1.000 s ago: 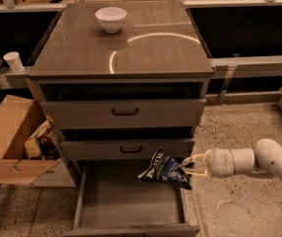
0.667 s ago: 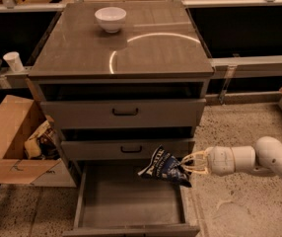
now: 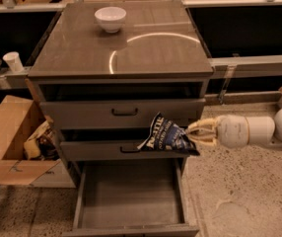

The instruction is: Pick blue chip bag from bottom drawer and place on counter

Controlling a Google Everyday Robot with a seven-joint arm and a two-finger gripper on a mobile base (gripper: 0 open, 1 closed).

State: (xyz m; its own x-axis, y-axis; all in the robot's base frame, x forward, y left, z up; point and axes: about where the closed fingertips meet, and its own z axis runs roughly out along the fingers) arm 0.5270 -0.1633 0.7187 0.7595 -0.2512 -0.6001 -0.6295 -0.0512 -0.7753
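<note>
The crumpled navy foil blue chip bag (image 3: 166,135) has come up since a second ago. It now hangs clear above the open, bare grey bottom drawer (image 3: 131,194), level with the middle drawer's front. The pale two-finger end effector (image 3: 196,133) reaches in from the right and is clenched on the bag's right end. The pick looks done. What remains, I judge, is more lift to the glossy grey-brown counter (image 3: 156,53), keeping clear of the white bowl (image 3: 110,19) just left of its middle.
</note>
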